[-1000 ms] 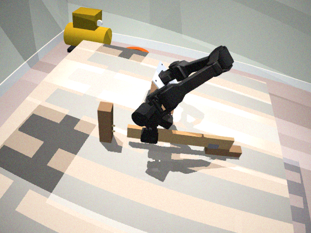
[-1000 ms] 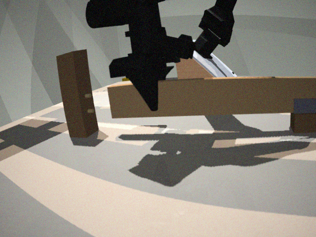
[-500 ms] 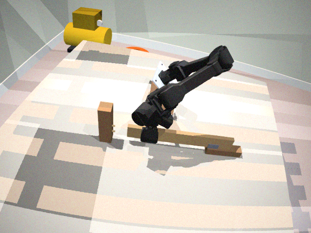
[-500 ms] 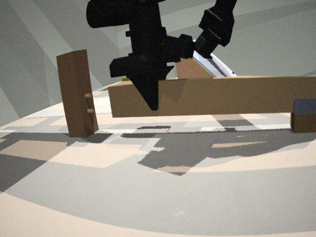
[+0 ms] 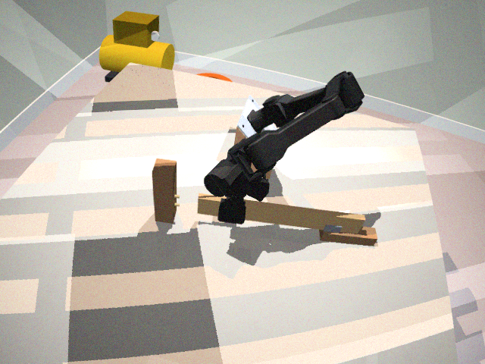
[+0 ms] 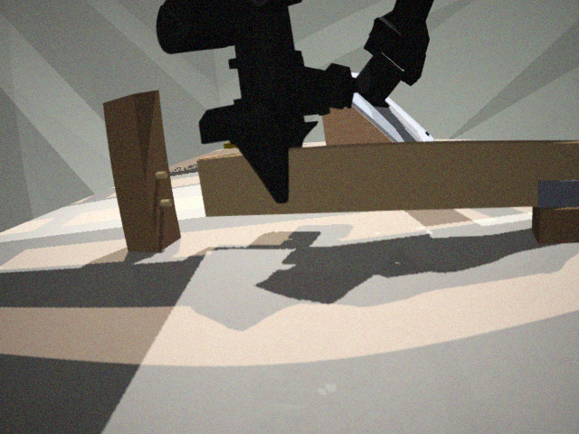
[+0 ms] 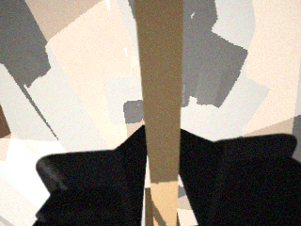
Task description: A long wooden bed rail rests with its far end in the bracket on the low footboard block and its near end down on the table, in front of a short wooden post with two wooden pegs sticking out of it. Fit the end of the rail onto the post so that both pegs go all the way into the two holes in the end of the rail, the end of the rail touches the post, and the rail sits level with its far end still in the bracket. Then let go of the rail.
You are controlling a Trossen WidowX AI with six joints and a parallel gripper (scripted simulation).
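The long wooden rail [image 5: 289,214] [image 6: 397,177] [image 7: 162,85] is held off the table and looks close to level. Its far end sits at the blue-grey bracket [image 5: 333,228] [image 6: 558,193] on the low footboard block [image 5: 348,240] [image 6: 556,226]. My gripper [image 5: 232,216] [image 6: 280,193] [image 7: 155,128] is shut on the rail close to its near end. The post [image 5: 164,192] [image 6: 137,186] stands upright, its upper peg [image 5: 176,196] [image 6: 161,174] and lower peg [image 5: 176,204] [image 6: 166,202] bare. A gap separates the pegs from the rail end. The holes are hidden.
The arm reaches over from its white base plate [image 5: 246,121] on a brown wooden support behind the rail. A yellow cylinder and box [image 5: 135,54] and an orange object [image 5: 215,76] are far at the back. Patchy light and shadows cross the table.
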